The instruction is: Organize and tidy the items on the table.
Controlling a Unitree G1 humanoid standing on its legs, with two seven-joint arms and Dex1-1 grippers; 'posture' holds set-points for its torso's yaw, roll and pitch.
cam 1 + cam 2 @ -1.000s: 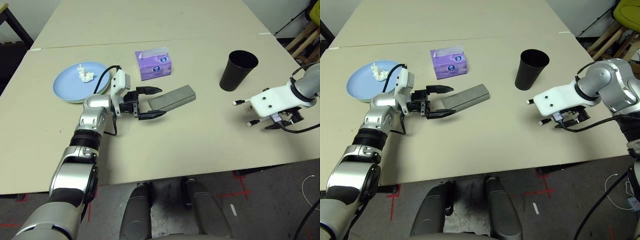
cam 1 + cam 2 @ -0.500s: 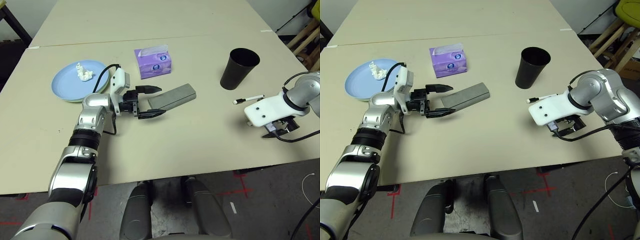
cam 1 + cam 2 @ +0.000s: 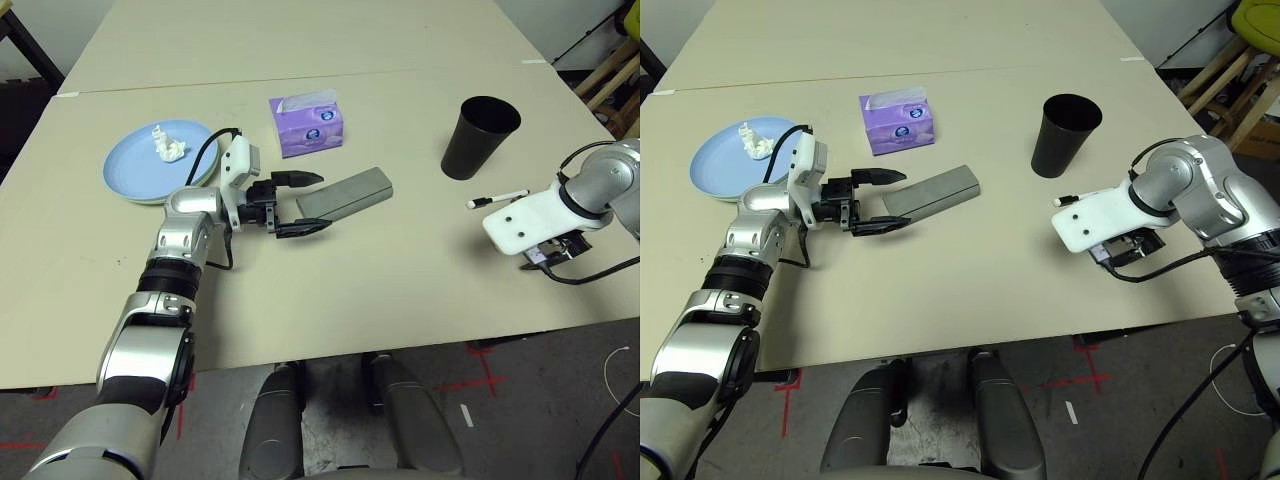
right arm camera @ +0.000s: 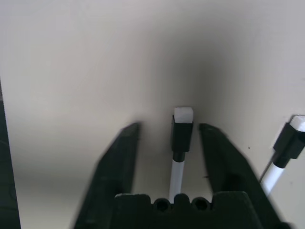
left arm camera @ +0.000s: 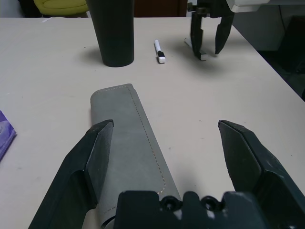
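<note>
My left gripper (image 3: 300, 205) is open and hovers low at the near end of the grey glasses case (image 3: 345, 193); one finger (image 5: 95, 157) hangs over the case (image 5: 128, 138), the other over bare table. On the right, my right gripper (image 4: 169, 126) points down at the table, open, its fingers close on either side of a thin white pen (image 4: 181, 143) without touching it. A second pen (image 3: 497, 198) lies just beyond that hand, toward the black cup (image 3: 480, 138). The crumpled tissue wad (image 3: 167, 145) sits on the light blue plate (image 3: 135, 170) at far left.
A purple tissue box (image 3: 306, 125) stands behind the case. The beige table (image 3: 400, 280) has a seam across its far part and open room in the middle between my arms. Its near edge runs closer to me than my right hand.
My right hand has drawn toward the table's near edge and lowered over one pen, and its fingers have narrowed around it. The left arm and the case have stayed put.
</note>
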